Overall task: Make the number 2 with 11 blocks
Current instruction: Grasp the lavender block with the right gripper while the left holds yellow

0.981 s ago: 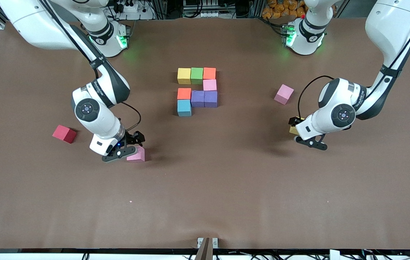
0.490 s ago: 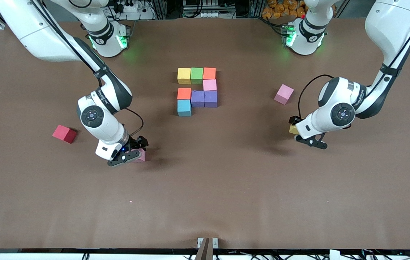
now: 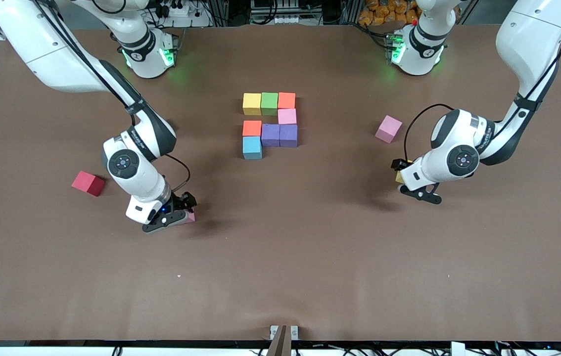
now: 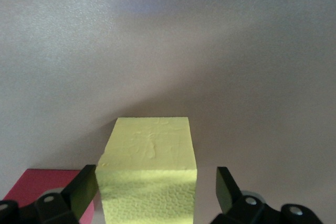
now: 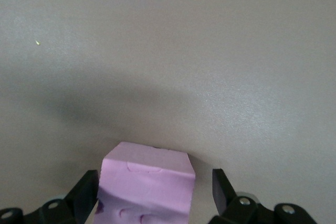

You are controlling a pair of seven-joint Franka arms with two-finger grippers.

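The right arm reaches down from its base at the table's robot edge, elbow bent, wrist tilted low over the table toward its own end. The right tool (image 3: 177, 213) hovers low around a pink block (image 5: 147, 184). In the right wrist view its fingers (image 5: 84, 195) stand on either side of this block, a slim gap showing at one finger, so the jaws are wide and not visibly pressing. A red block (image 3: 88, 183) lies well apart, toward the right arm's end edge.

The left arm bends down from its base in the same way, wrist low toward the left arm's end of the table. The left tool (image 3: 405, 182) hovers low with its jaws spread wide around a yellow block (image 4: 149, 174) that rests on the table; a gap shows on one side, so it holds nothing. A loose pink block (image 3: 388, 129) lies near, closer to the robot edge.

The number 2 (image 3: 270, 125) lies partly built at mid-table, nearer the robot edge: a row of yellow, green and orange blocks, a pink one under the orange, then a row of orange, purple, purple, and a cyan block under that orange.
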